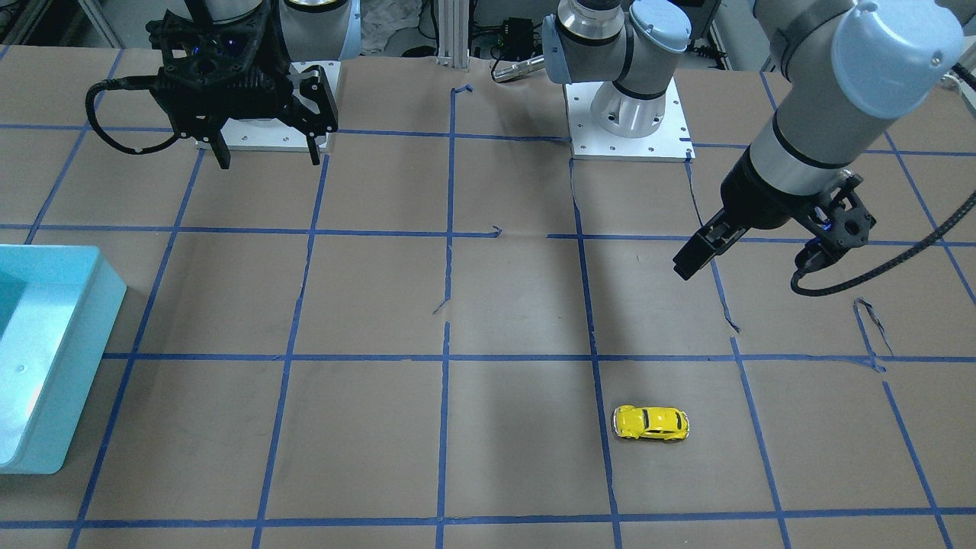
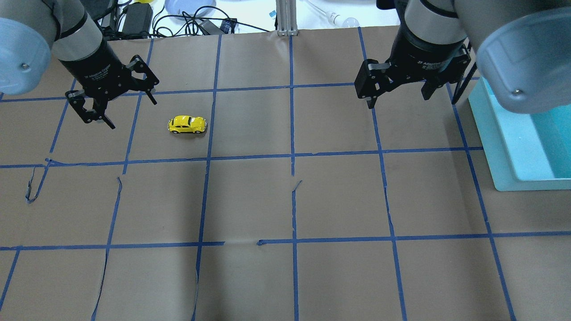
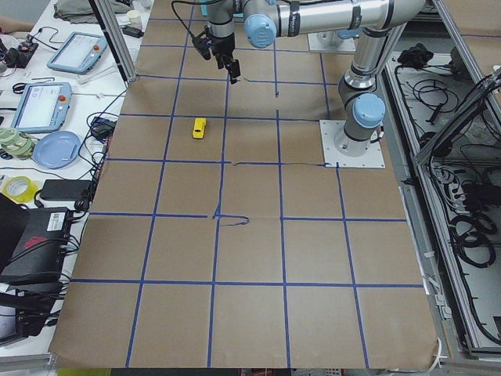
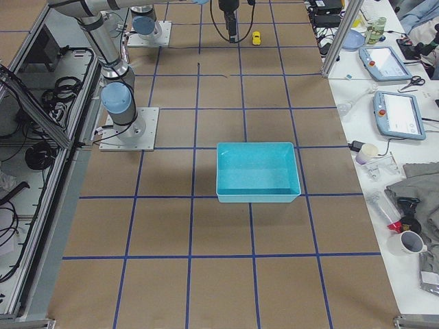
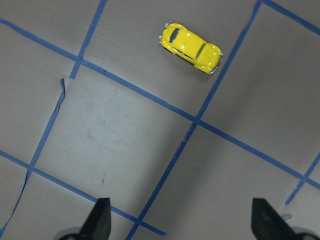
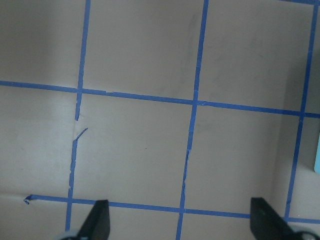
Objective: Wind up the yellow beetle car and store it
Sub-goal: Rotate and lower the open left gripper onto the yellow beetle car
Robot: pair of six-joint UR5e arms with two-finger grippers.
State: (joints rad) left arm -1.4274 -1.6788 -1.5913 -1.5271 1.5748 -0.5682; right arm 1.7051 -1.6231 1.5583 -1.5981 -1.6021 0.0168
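Observation:
The yellow beetle car (image 2: 187, 124) stands on its wheels on the brown paper, alone in a taped square (image 1: 652, 423). My left gripper (image 2: 134, 115) hangs open and empty above the table, just to the robot's left of the car and apart from it. The left wrist view shows the car (image 5: 191, 47) well ahead of the spread fingertips (image 5: 100, 220). My right gripper (image 2: 397, 100) is open and empty too, hovering high at the other side (image 1: 268, 162), beside the bin. Its wrist view shows bare paper, tape and a sliver of the bin.
A teal bin (image 2: 490, 142) sits at the table's right end (image 1: 76, 358), open and with nothing in it (image 4: 257, 195). Blue tape lines grid the paper, torn in places. Arm bases (image 1: 629, 130) stand at the robot's side. Tablets and cables lie on a side desk.

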